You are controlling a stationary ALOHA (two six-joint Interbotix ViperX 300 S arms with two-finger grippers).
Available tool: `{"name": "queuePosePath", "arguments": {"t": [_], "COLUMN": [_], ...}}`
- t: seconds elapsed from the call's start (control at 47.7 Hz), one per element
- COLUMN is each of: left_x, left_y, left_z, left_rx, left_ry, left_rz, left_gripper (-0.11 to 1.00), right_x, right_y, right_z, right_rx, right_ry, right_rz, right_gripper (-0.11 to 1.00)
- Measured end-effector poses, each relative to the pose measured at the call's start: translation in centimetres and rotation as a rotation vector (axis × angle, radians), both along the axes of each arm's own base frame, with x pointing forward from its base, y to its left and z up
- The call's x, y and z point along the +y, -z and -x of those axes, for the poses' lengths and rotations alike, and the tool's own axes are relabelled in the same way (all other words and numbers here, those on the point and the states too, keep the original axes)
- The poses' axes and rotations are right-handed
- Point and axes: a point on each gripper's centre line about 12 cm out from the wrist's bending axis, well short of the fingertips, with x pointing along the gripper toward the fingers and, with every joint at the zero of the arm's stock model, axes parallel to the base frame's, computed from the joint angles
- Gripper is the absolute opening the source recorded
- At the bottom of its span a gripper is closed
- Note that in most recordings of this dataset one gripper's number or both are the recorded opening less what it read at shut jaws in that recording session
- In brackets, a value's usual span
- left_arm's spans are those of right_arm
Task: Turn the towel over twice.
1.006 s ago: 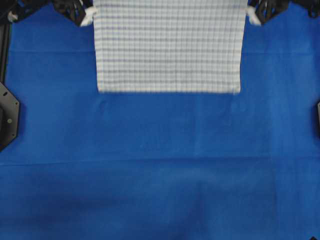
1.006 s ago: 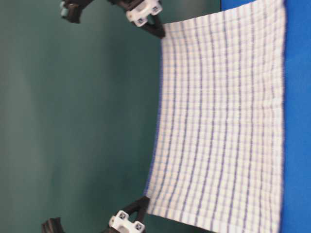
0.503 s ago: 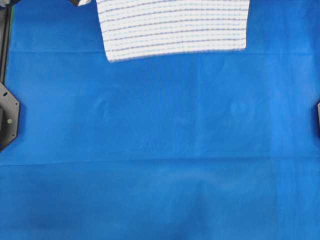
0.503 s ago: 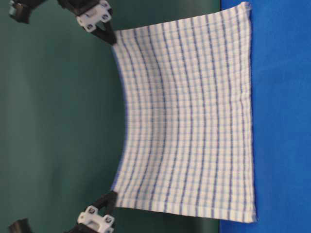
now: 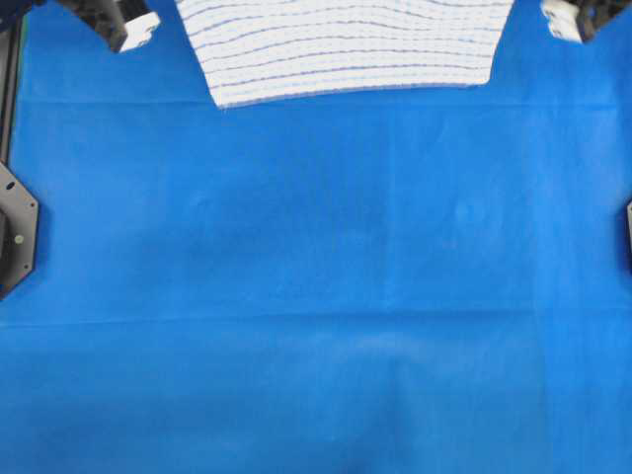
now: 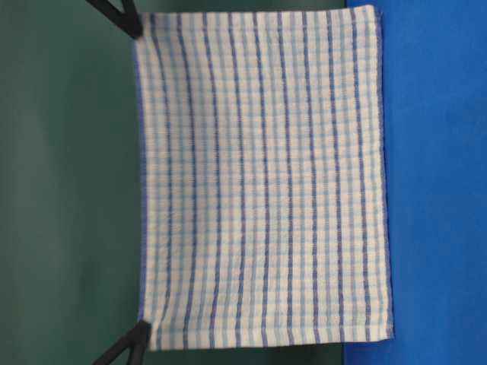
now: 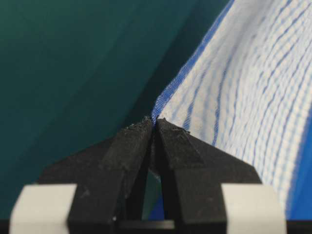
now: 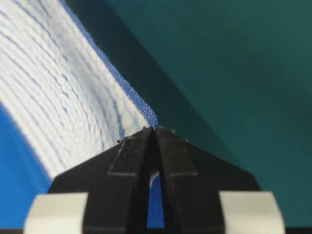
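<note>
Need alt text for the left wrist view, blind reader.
The left tool, its black jaws shut, pinches one corner of the towel, a white cloth with blue stripes that stretches away to the upper right. Behind it is a dark green backdrop.

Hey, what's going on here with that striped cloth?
Two robot arms hold a striped towel up by its top corners, stretched flat between them. The left gripper is shut on one corner and the right gripper on the other. The towel hangs upright over the far side of the blue table, and its lower edge looks lifted off the surface. This looks like the middle of a flip: the towel is raised, not yet laid down.
</note>
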Motion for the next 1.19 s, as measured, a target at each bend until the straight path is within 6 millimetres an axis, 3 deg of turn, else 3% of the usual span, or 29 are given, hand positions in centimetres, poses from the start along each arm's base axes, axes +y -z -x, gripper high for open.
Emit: {"name": "queuePosePath", "arguments": {"t": [0.147, 0.524, 0.775, 1.006, 1.194], "left_x": [-1.8, -7.8, -11.8, -15.0, -17.9], "left_y": [0.7, 3.7, 6.0, 10.2, 11.7], "left_z": [0.2, -0.9, -1.4, -0.7, -0.7], "left_rx": [0.023, 0.141, 0.195, 0.283, 0.27], "left_ry": [0.041, 0.238, 0.342, 0.426, 0.511], "left_rz": [0.04, 0.144, 0.28, 0.356, 0.398], "left_gripper": [0.03, 0.03, 0.03, 0.03, 0.03], "right_x": [2.5, 7.5, 11.3, 14.8, 17.8], "right_y": [0.3, 3.8, 6.7, 9.6, 11.7], "right_z": [0.5, 0.9, 0.0, -1.2, -2.3], "right_rx": [-0.004, 0.013, 0.037, 0.081, 0.153], "right_ry": [-0.049, -0.162, -0.259, -0.354, -0.427], "right_rz": [-0.044, -0.196, -0.339, -0.437, -0.512], "right_gripper": [0.05, 0.05, 0.05, 0.05, 0.05]}}
